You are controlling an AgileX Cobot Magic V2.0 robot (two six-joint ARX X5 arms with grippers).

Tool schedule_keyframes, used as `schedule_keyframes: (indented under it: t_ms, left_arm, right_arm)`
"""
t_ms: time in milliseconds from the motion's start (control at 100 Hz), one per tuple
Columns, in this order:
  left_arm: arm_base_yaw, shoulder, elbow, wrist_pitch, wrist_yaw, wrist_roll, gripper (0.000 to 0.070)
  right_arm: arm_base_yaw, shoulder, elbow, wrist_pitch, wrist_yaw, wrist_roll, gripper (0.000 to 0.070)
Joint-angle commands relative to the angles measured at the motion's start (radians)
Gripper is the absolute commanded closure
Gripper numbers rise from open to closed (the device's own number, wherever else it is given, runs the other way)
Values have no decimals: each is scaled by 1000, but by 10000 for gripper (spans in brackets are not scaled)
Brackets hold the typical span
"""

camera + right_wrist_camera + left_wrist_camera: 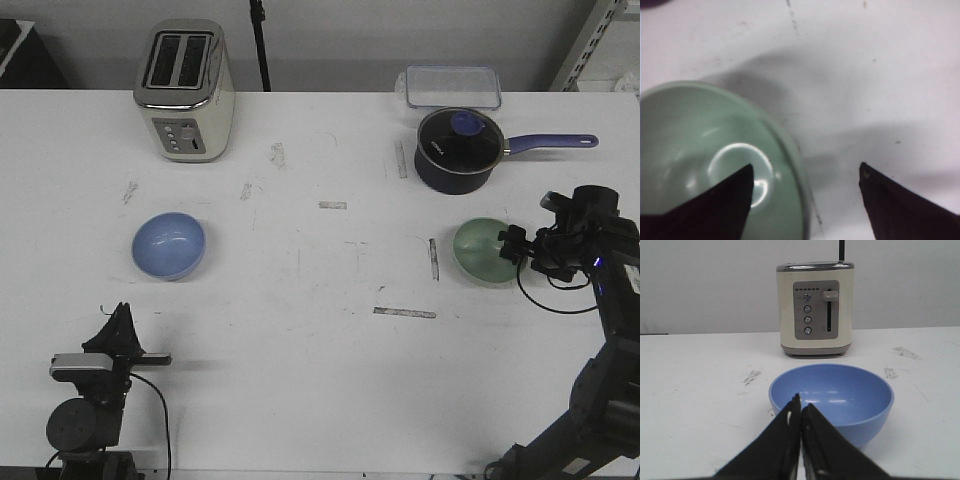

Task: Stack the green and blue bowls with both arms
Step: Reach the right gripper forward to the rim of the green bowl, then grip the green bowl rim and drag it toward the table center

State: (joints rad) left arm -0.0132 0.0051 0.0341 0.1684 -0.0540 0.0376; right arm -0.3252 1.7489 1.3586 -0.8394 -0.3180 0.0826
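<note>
- Front view shows the blue bowl [169,245] on the left half of the white counter [320,350], about midway between its far and near edges, with the toaster [186,90] behind it near the far edge.
- The green bowl [488,251] sits on the right half, in front of the dark saucepan [458,150].
- The right end effector [805,175] is spread wide, one finger [715,205] over the green bowl's inside, the other outside its rim, gripping nothing.
- The left end effector [800,405] is closed and empty, near the counter's front edge, short of the blue bowl [832,400].
</note>
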Motion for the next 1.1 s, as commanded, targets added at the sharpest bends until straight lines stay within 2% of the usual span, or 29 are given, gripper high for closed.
schedule_keyframes:
  t_ms: [0,70,130,500,640,820,940,1090]
  left_arm:
    - [1,-2,-22,12,-2,-4,698]
    - [1,-2,-22,13,-2,-4,698]
    - [1,-2,-22,12,-2,-4,698]
    - [1,-2,-22,12,-2,-4,698]
    - [1,-2,-22,12,-2,-4,698]
    - [1,-2,-22,12,-2,-4,698]
    - [1,-2,-22,12,-2,-4,698]
    - [1,-2,-22,12,-2,-4,698]
  right_arm:
    - [0,20,15,10,5,-10,464]
    - [0,20,15,19,7,-12,612]
    - [0,19,15,25,6,-12,694]
    - [59,-109,16,23,-30,2,694]
    - [138,-136,16,24,-60,72,694]
    - [305,-127,15,37,-54,143,694]
    - [439,-112,14,56,-12,260,694]
    - [606,-79,13,97,108,384,694]
